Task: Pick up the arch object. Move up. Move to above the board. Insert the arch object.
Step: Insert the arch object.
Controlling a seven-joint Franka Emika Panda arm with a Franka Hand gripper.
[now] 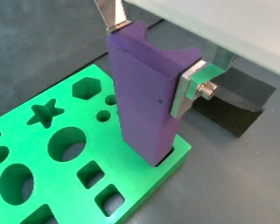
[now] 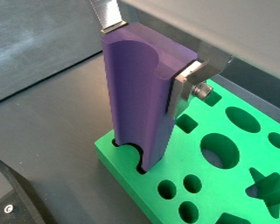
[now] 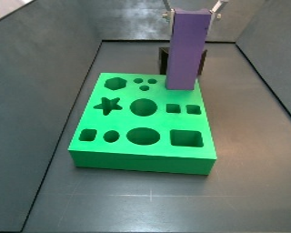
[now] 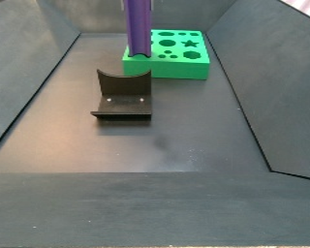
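My gripper (image 1: 152,48) is shut on the arch object (image 1: 149,96), a tall plain purple block held upright, with one silver finger (image 1: 192,83) on each side of its top. It also shows in a wrist view (image 2: 136,96) with the gripper (image 2: 150,48). The block's lower end meets the green board (image 1: 49,140) at the notched arch hole (image 2: 130,150) on the board's edge. How deep it sits I cannot tell. In both side views the block (image 3: 191,50) (image 4: 139,29) stands over the board (image 3: 142,136) (image 4: 184,53) on the fixture's side. The gripper (image 3: 193,7) is at the block's top.
The dark fixture (image 4: 123,95) stands on the floor just beside the board, also seen in the wrist views (image 1: 241,101) (image 2: 14,197). Dark walls (image 4: 42,68) enclose the floor. The board's other holes include a star (image 3: 108,105), circles and squares.
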